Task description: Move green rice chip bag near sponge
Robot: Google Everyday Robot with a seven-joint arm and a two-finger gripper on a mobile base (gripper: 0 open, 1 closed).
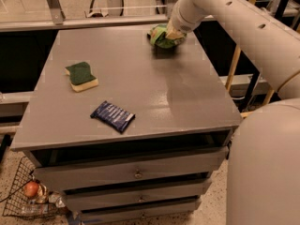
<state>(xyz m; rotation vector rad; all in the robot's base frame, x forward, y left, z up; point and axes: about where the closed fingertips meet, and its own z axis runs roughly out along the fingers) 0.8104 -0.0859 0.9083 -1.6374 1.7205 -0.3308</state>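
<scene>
— What lay nearest on the worktop (187, 97)?

— A dark blue wrapper (112, 116), close to the front edge. Behind it, toward the left side, sat the sponge (82, 76), green layer up.

— And the green rice chip bag (161, 37)?

— At the far edge, right of centre, well apart from the sponge. The gripper (172, 32) was there too, pinching the bag from above. The bag looked crumpled, and its shadow fell dark on the worktop beneath it.
</scene>
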